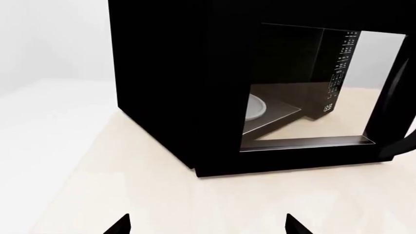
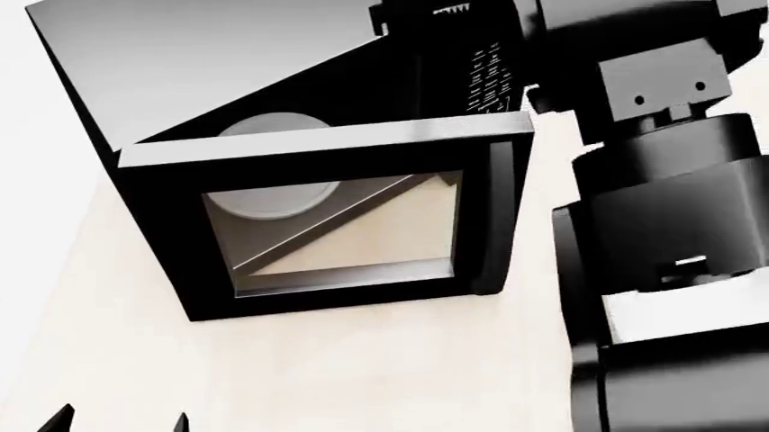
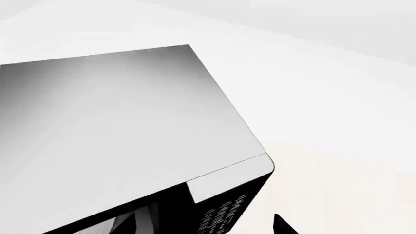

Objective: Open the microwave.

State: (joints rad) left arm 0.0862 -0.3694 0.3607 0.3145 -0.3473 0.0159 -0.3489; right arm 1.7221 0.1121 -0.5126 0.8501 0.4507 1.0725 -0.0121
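The microwave (image 2: 240, 63) is a big black box with a grey top, standing on the beige table (image 2: 360, 378). Its glass-windowed door (image 2: 337, 225) hangs partly open, swung out from the left side. Behind it I see the white turntable plate (image 2: 276, 126) and the keypad (image 2: 484, 76). The door's black vertical handle (image 2: 499, 216) is on its right edge. My left gripper (image 1: 208, 229) is open, low over the table in front of the microwave, touching nothing. My right gripper (image 3: 204, 229) hovers above the keypad corner; one fingertip (image 3: 283, 225) shows, wide of centre.
My right arm (image 2: 673, 225) fills the right side of the head view, close beside the door's handle edge. White wall lies behind and to the left of the microwave. Bare table stretches in front of the door.
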